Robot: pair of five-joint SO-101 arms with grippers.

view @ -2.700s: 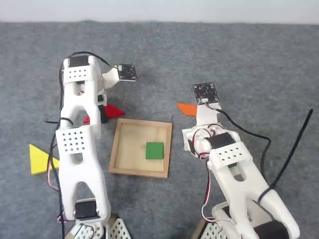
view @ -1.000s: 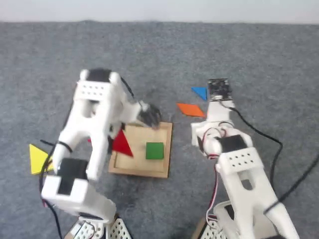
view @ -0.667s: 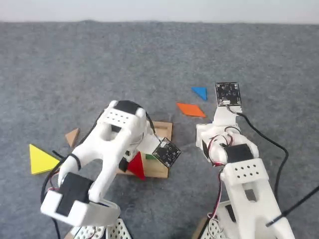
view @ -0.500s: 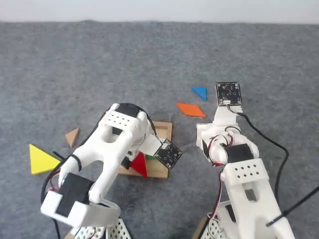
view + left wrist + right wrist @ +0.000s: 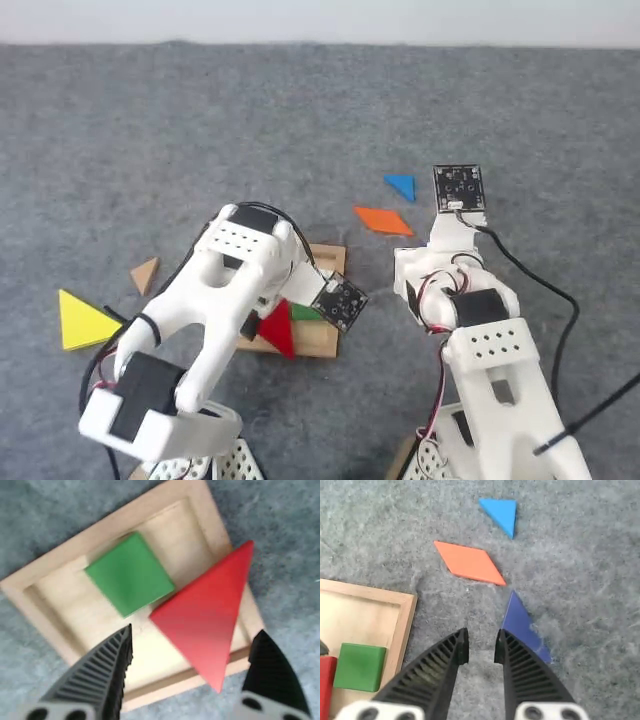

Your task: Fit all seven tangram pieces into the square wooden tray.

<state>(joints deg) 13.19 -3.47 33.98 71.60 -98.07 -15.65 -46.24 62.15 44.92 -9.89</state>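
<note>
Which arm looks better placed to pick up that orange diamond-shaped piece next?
Right. Its gripper hovers over the carpet close to the orange piece, holding nothing. The left gripper is over the wooden tray, open around the red triangle that lies across the tray's rim.

Left arm (image 5: 215, 300) and right arm (image 5: 490, 345) are white perforated plastic with black servos (image 5: 478, 305).

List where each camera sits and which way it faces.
High view: fixed above the table, facing down; both arms show, left arm over the wooden tray.
Left wrist view: on the left arm, facing down at tray, green square and red triangle; left gripper shows.
Right wrist view: on the right arm, facing down at carpet, orange parallelogram, blue triangle; right gripper shows.
Shared: all three see tray and green square.
</note>
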